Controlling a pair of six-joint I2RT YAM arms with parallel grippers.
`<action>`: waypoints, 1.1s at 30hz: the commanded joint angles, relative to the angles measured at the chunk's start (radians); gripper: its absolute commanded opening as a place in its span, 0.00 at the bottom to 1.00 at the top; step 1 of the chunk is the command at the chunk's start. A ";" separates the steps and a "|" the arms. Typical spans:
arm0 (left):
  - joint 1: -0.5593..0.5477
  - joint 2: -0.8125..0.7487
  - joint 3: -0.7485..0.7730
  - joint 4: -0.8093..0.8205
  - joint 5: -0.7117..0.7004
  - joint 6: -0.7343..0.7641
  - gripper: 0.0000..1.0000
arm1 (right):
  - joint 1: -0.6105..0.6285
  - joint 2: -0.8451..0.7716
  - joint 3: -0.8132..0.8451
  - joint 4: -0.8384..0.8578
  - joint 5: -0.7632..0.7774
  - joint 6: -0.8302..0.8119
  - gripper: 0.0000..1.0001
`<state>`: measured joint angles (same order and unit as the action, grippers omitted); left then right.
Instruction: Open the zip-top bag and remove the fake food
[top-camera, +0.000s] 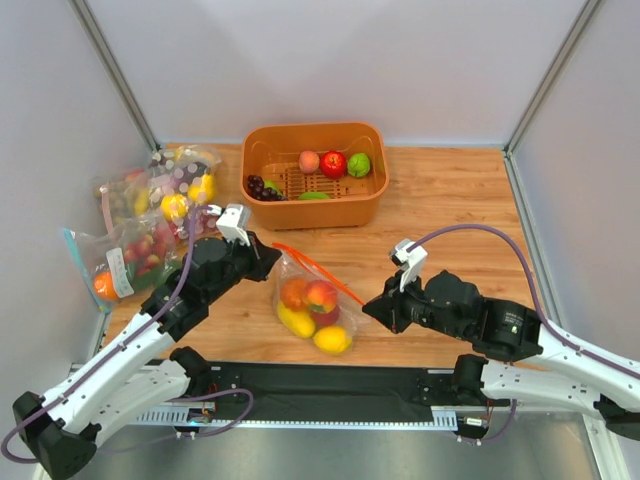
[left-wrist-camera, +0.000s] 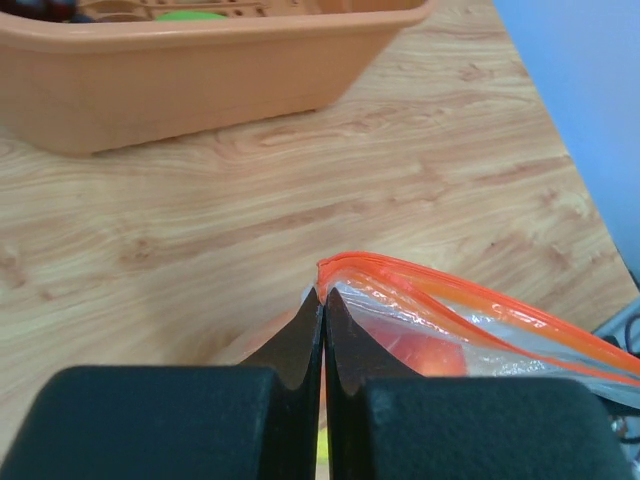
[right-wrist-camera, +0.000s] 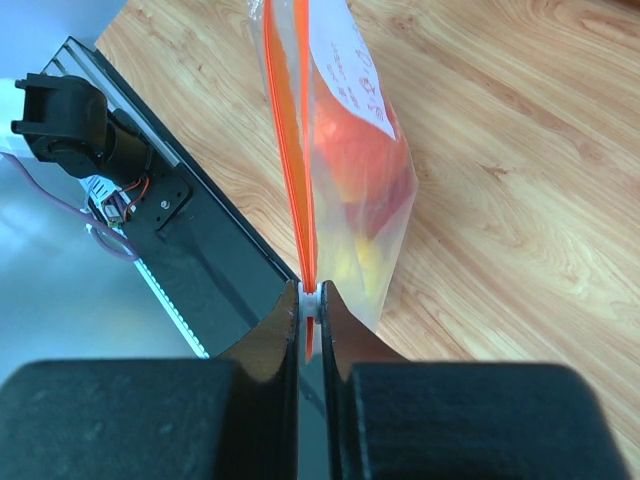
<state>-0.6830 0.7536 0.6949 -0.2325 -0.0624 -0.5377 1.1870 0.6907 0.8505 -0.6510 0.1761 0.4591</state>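
In the left wrist view the left gripper (left-wrist-camera: 322, 300) is seen closed. Its two fingers are pressed together on a corner of the zip-top bag (left-wrist-camera: 470, 325), just under the end of the orange-red zip strip (left-wrist-camera: 440, 285). In the right wrist view the right gripper (right-wrist-camera: 310, 300) is closed as well, and the other end of the strip is pinched between its fingers. A white label (right-wrist-camera: 350, 75) on the bag is shown only there.

The whole arrangement is given only by the top view. The bag is held up between both grippers, in front of the orange basket (top-camera: 315, 212), with the fake food (top-camera: 315, 305) at its bottom. Inside the basket a peach (top-camera: 309, 161), a red apple (top-camera: 333, 163), a green fruit (top-camera: 359, 164) and dark grapes (top-camera: 262, 187) are lying. Left of the basket a blue-zipped bag (top-camera: 110, 265) and another filled bag (top-camera: 170, 185) are placed.
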 joint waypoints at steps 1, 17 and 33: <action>0.077 -0.025 0.026 -0.073 -0.066 -0.002 0.00 | 0.002 -0.014 0.001 -0.025 0.002 0.010 0.00; 0.165 -0.029 -0.026 0.071 0.265 0.056 0.00 | 0.002 0.030 0.059 -0.023 0.014 -0.022 0.42; 0.165 -0.128 -0.110 0.163 0.555 0.111 0.00 | -0.066 0.265 0.170 0.163 0.013 -0.178 0.67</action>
<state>-0.5228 0.6437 0.5880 -0.1280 0.4263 -0.4450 1.1412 0.9333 1.0046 -0.5701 0.2153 0.3233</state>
